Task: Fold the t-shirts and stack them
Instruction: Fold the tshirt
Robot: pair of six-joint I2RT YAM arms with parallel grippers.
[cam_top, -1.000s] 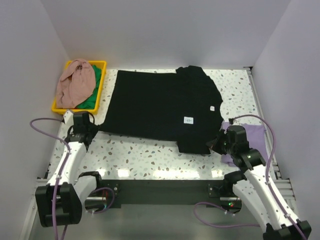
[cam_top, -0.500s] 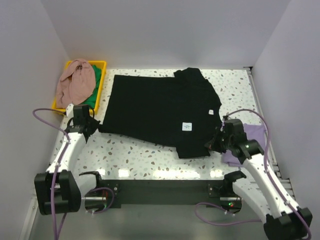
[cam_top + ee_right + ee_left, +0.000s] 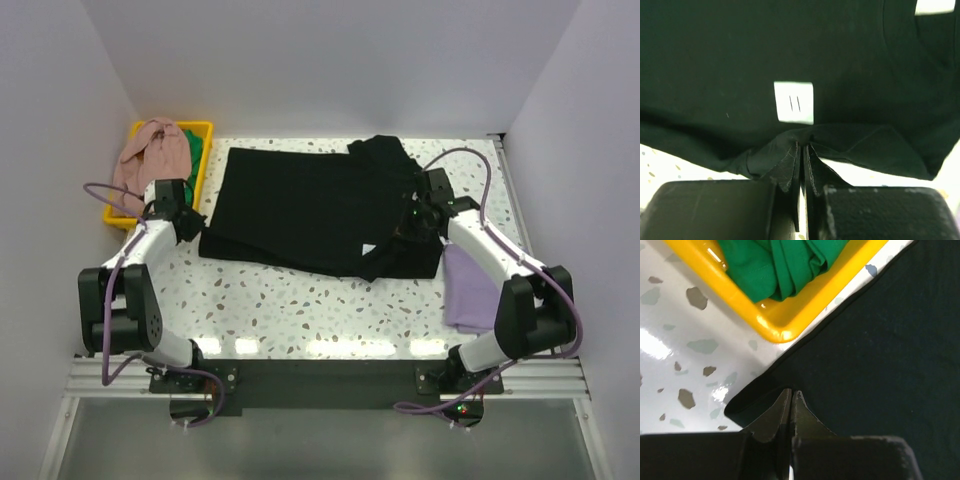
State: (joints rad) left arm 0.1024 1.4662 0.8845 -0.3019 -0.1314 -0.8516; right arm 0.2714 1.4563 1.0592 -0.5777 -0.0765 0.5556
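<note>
A black t-shirt (image 3: 300, 205) lies spread across the table, its near edge lifted and being folded toward the back. My left gripper (image 3: 190, 222) is shut on the shirt's near-left corner (image 3: 765, 400), right by the yellow bin. My right gripper (image 3: 408, 228) is shut on the shirt's near-right hem (image 3: 790, 142), held over the shirt body; a white label (image 3: 793, 102) shows just beyond the fingertips. A folded lavender t-shirt (image 3: 468, 285) lies at the right of the table.
A yellow bin (image 3: 198, 165) at the back left holds a pink shirt (image 3: 145, 155) and a green shirt (image 3: 780, 265). White walls close in the table on three sides. Speckled tabletop (image 3: 300, 310) shows in front of the black shirt.
Both grippers have moved away from the near edge toward the back, carrying the black shirt's near hem up over its body. The lavender shirt is now mostly uncovered by the right arm.
</note>
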